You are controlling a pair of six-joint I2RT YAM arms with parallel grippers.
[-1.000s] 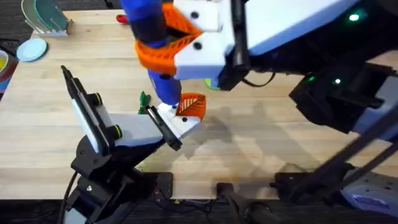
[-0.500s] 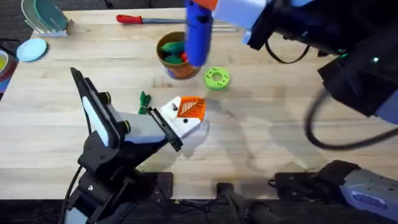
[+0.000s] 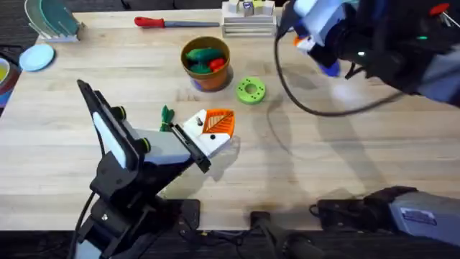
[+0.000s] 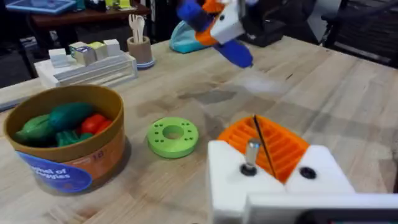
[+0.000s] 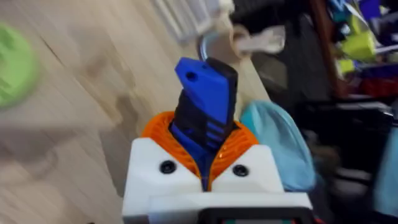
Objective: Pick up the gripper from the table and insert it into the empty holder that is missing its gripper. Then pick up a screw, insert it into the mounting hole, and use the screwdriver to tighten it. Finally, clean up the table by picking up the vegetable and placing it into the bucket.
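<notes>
The screwdriver (image 5: 205, 112) is clamped between the orange pads of the right gripper (image 5: 205, 167), which is raised over the far right part of the counter (image 3: 323, 173). The left gripper (image 3: 203, 152) rests at the white finger base (image 3: 210, 141), which carries the orange pad (image 3: 221, 124) near the counter's middle; whether its fingers are closed cannot be told. In the left wrist view a screw (image 4: 250, 155) stands proud in the base's mounting hole, so whether it has been driven fully home cannot be judged.

If the tool is being put away, it is best lowered level onto bare wood well apart from the bucket (image 3: 206, 66) and the green disc (image 3: 250, 90), and released only once it is resting. The green vegetable (image 3: 167, 116) lies just beside the base, and should be gripped across its middle afterwards.

On the bucket's blue label only fragments can be read, something like "18" and "of Veggies".
</notes>
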